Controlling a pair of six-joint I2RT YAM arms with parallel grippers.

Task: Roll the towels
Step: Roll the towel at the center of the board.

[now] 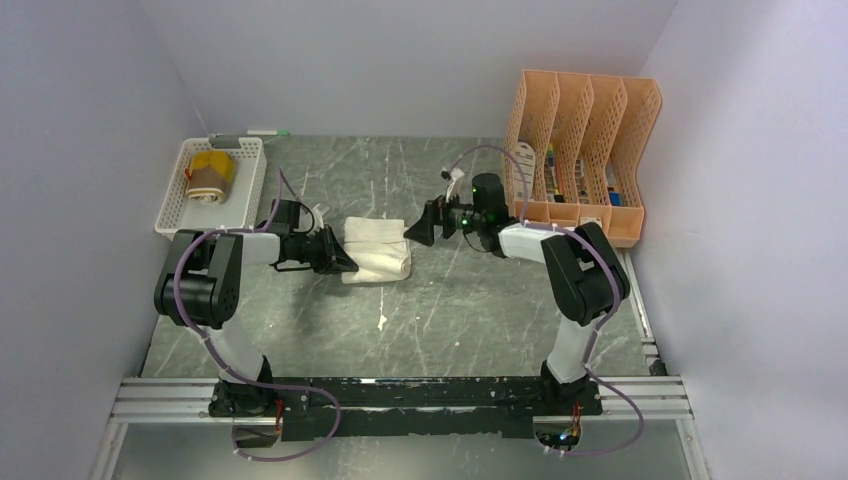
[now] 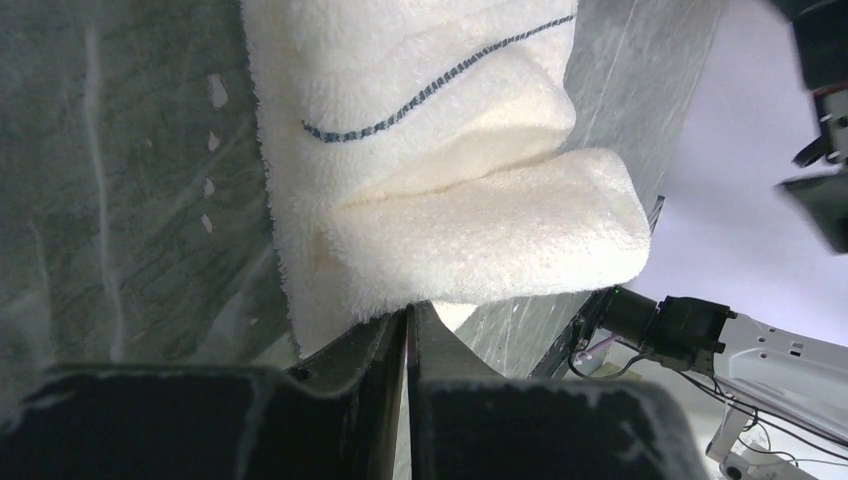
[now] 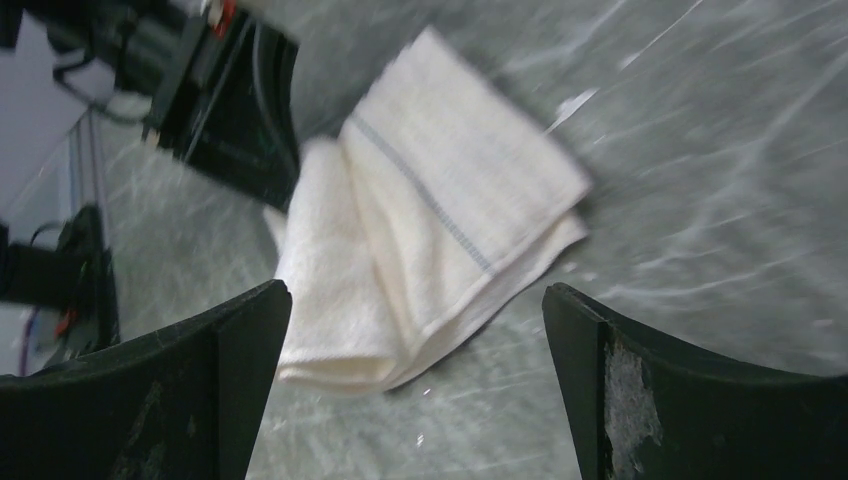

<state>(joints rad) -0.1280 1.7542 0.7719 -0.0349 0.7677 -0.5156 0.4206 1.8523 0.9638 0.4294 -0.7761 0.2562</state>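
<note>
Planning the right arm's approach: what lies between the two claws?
Only the cream towel lies between the left claw and right claw, seen in the top view.

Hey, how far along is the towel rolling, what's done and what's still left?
Done: the mustard-yellow towel lies rolled in the white basket. In hand: the left gripper is shut on an edge of the cream towel, which is folded over and only partly rolled on the table; the right gripper hovers open beside it. Left: finish that roll.
</note>
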